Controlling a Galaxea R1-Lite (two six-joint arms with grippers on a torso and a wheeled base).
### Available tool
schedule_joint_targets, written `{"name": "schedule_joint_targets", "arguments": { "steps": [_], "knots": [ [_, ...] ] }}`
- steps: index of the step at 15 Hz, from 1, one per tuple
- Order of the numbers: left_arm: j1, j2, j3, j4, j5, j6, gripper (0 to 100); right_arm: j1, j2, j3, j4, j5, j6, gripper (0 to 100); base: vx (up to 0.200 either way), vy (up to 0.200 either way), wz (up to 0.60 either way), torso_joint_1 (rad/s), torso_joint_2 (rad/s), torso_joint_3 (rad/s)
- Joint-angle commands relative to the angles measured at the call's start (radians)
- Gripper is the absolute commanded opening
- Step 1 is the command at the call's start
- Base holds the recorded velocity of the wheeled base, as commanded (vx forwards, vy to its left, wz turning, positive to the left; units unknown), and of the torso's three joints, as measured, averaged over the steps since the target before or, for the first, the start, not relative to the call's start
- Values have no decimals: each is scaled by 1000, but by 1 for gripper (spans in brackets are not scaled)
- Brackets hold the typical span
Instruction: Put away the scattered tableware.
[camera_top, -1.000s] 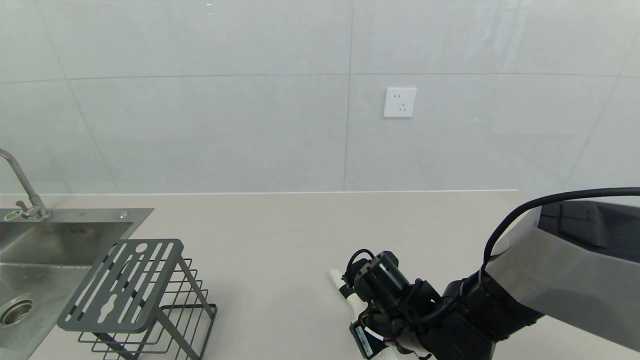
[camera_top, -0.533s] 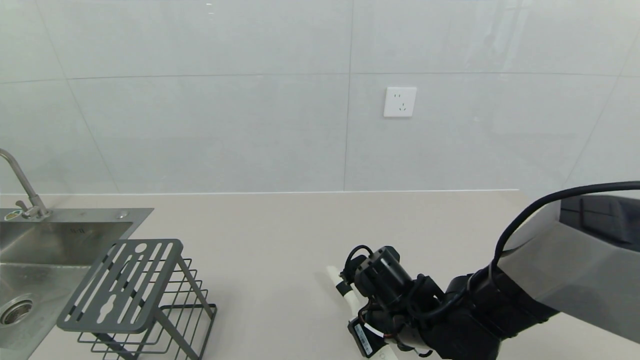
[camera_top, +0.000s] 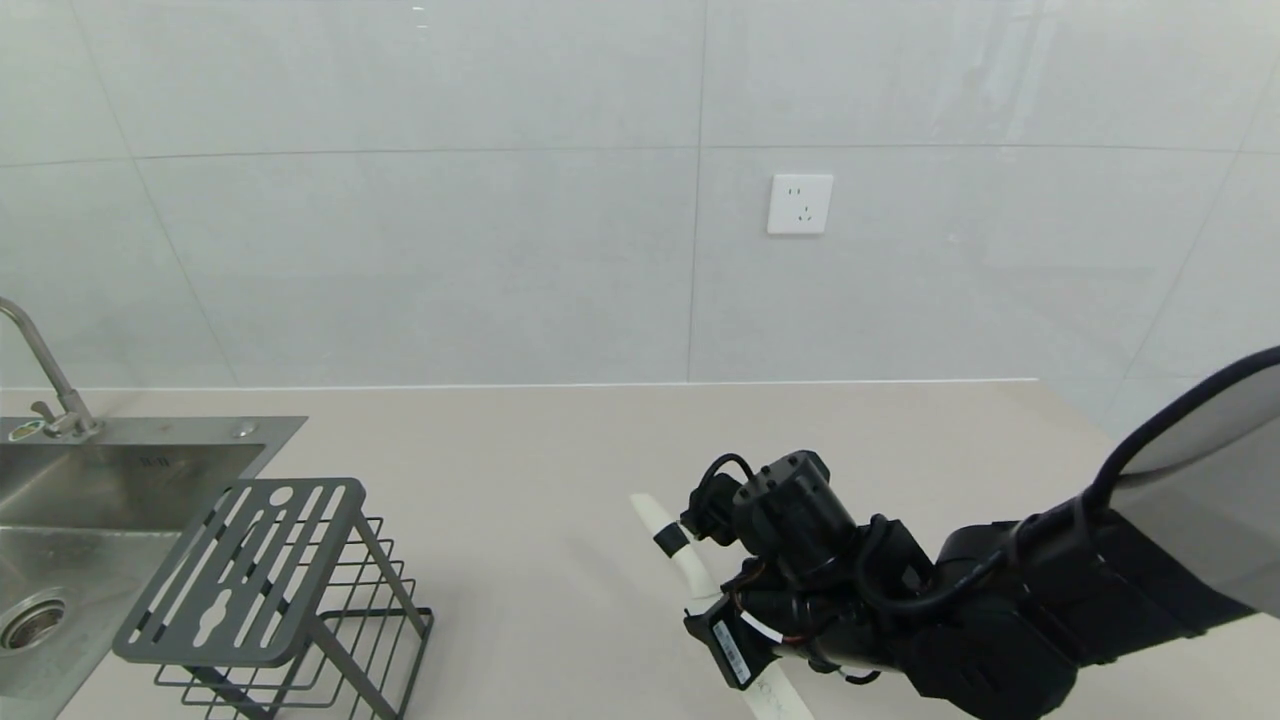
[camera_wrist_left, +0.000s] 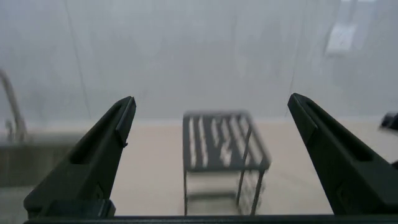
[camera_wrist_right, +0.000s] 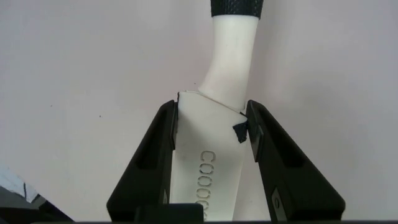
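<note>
Nearest of all, right gripper (camera_wrist_right: 211, 118) clenched on the white knife (camera_wrist_right: 231, 56), fingers closed against the two long edges of the flat blade, just by the narrowing into the rounded handle, printed face turned up to the wrist camera. Handle pointing away from the arm, toward the wall, with a black band (camera_wrist_right: 236, 7) around it. Knife low over the beige counter (camera_top: 540, 450), right of the middle; lifted or touching, hard to say. By the look, a light and stiff thing, smooth, probably slippery, and perhaps brittle if dropped. A pinch on thin edges gives little contact, so some swinging around the fingers seems possible during carrying. Safer to take hold on the handle or close beside it, and to move slowly without jerks. Left gripper (camera_wrist_left: 211, 102) released, fingers wide apart with nothing between, facing the rack from some way off. Farther to the left on the counter, grey wire rack (camera_top: 250, 560) with a slotted top, likely the place for the knife, well apart from it. Left of the rack, steel sink (camera_top: 110, 480) and faucet (camera_top: 40, 370). Farthest, tiled wall (camera_top: 400, 250) with a white socket (camera_top: 800, 204).
</note>
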Motion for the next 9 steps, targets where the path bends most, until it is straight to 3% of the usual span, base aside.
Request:
{"name": "schedule_joint_targets", "arguments": {
  "steps": [1,4,5,7,9],
  "knots": [
    [-67,130,-139,-9,-111,-83,100,0,-53,1,-32,16,-37,0,0,0,0,0,0,0],
    [-220,319,-156,-2,-131,-264,100,-5,-99,17,-108,60,-123,0,0,0,0,0,0,0],
    [-263,380,-162,-3,-161,-291,100,-5,-109,18,-122,76,-135,0,0,0,0,0,0,0],
    [-325,511,-174,-51,-218,-294,100,-2,-125,18,-171,90,-142,0,0,0,0,0,0,0],
    [-404,687,-236,-146,-218,-295,100,1,-142,18,-233,114,-143,0,0,0,0,0,0,0]
  ]
}}
